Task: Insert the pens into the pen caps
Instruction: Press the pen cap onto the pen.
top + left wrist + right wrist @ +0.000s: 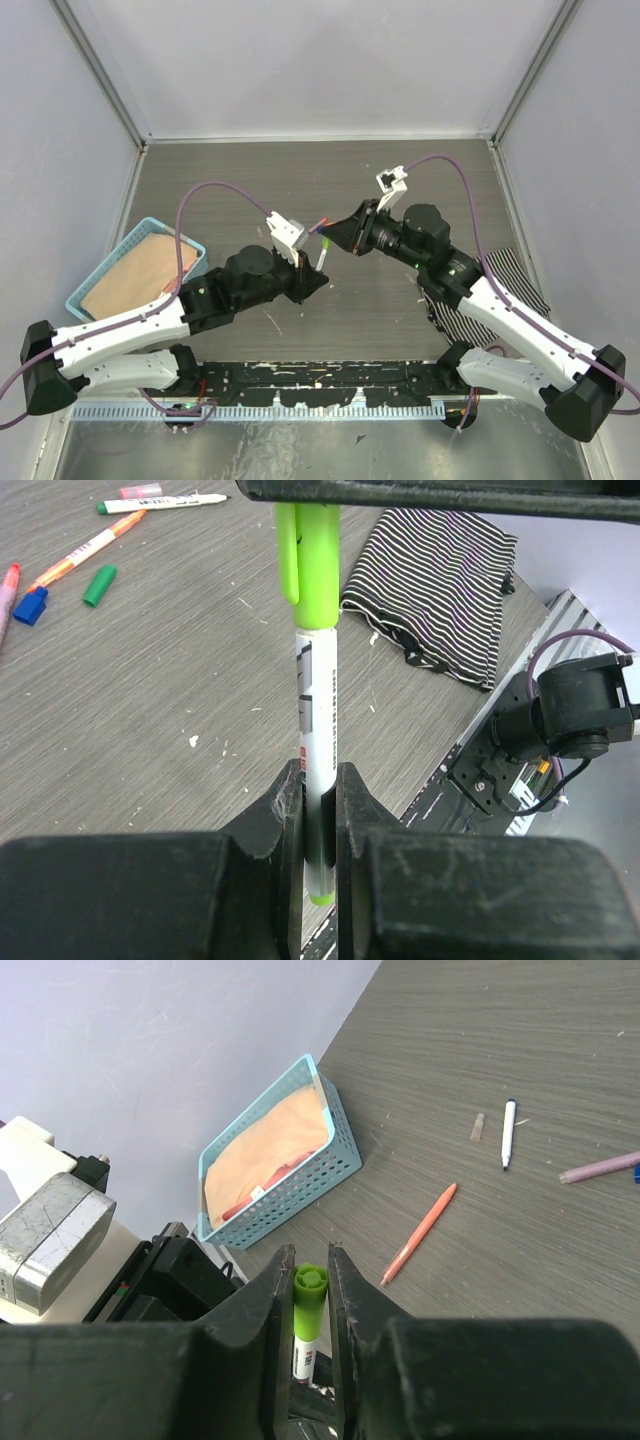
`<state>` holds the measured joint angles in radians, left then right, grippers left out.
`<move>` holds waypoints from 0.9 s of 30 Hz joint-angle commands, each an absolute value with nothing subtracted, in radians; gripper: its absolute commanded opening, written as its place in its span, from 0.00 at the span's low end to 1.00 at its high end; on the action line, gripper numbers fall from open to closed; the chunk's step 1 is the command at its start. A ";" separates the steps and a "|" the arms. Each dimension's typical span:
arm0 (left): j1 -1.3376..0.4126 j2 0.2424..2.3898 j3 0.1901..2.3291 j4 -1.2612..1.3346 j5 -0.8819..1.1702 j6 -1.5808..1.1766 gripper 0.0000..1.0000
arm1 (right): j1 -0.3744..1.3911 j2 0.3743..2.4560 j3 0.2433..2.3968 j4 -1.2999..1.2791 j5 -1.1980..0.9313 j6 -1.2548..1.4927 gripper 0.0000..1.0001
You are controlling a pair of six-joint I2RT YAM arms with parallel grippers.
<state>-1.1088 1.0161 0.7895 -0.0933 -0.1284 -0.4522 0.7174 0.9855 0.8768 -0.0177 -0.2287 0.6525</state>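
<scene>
A white-barrelled pen (pixel 318 730) with a light green end stands between my two grippers above the middle of the table. My left gripper (pixel 320 790) is shut on its lower barrel. A light green pen cap (pixel 310 1295) sits over the pen's top end, and my right gripper (pixel 308 1275) is shut on that cap. From above, the pen (pixel 323 255) bridges the left gripper (pixel 310 272) and the right gripper (pixel 335 238). More pens lie on the table: an orange one (pixel 85 550), a white one (pixel 165 502) and a pink one (pixel 8 590). A blue cap (pixel 30 605) and a dark green cap (pixel 99 584) lie near them.
A blue basket (pixel 195 245) holding a tan cloth stands at the left. A black-and-white striped cloth (pixel 500 290) lies under the right arm. In the right wrist view, an orange pen (pixel 420 1232), a white pen (pixel 508 1132) and a pale purple pen (pixel 600 1168) lie loose.
</scene>
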 commanded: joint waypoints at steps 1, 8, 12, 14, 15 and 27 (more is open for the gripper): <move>-1.108 0.993 0.908 0.031 -0.157 -0.400 0.00 | 0.781 0.975 0.849 -0.082 -0.216 0.612 0.00; -1.108 0.982 0.940 0.059 -0.165 -0.378 0.00 | 0.856 0.962 0.793 -0.094 -0.160 0.636 0.01; -1.108 0.980 0.951 0.076 -0.163 -0.374 0.00 | 0.891 0.963 0.774 -0.096 -0.151 0.646 0.01; -1.108 0.980 0.955 0.078 -0.165 -0.370 0.00 | 0.908 0.963 0.765 -0.104 -0.145 0.646 0.01; -1.108 0.979 0.957 0.080 -0.166 -0.369 0.00 | 0.917 0.963 0.760 -0.108 -0.141 0.647 0.01; -1.108 0.957 0.951 0.173 -0.183 -0.351 0.00 | 0.960 0.902 0.652 -0.132 -0.104 0.702 0.01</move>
